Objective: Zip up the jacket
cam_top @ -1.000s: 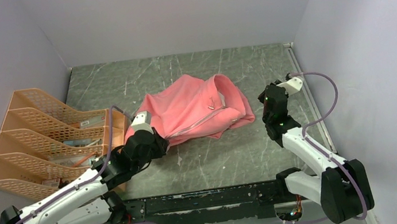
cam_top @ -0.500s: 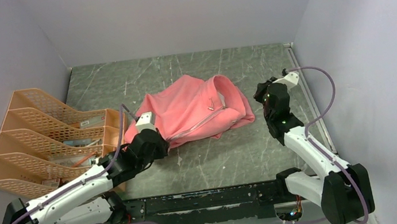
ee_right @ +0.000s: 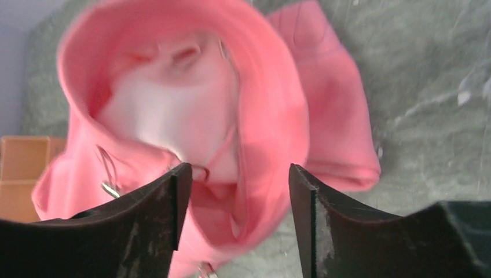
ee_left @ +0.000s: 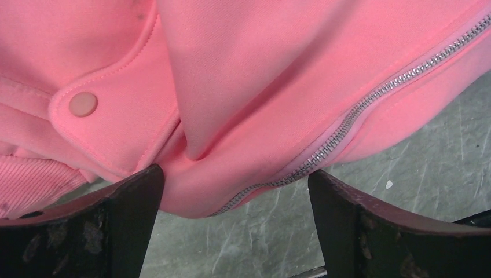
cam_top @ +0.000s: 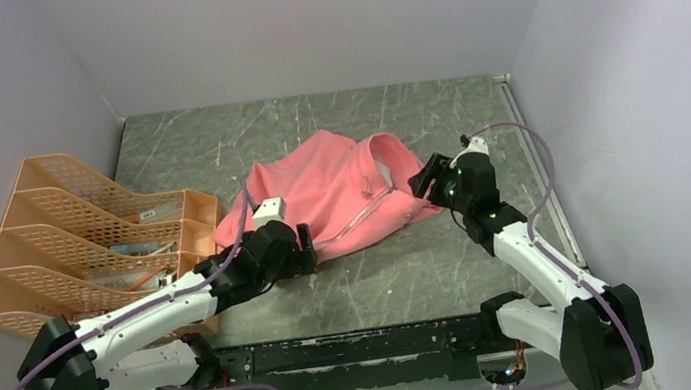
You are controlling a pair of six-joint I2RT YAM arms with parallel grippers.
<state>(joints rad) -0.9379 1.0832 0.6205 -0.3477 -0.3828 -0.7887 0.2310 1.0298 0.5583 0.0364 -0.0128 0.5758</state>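
The jacket [cam_top: 340, 186] lies crumpled in the middle of the table [cam_top: 383, 281], with its hem toward the left arm and its collar toward the right. Its zipper [ee_left: 353, 113] runs diagonally down to the hem corner. The left gripper [ee_left: 231, 176] should pinch that corner just beside the teeth and hold it taut while the right gripper [ee_right: 238, 171] seeks the pull, which I cannot place. Both arms reach low and forward, fingers spread wide, pinching nothing.

The salmon-pink jacket [cam_top: 341, 190] lies crumpled at the centre of the overhead frame, its metal zipper [ee_left: 370, 101] running diagonally, collar toward the right.
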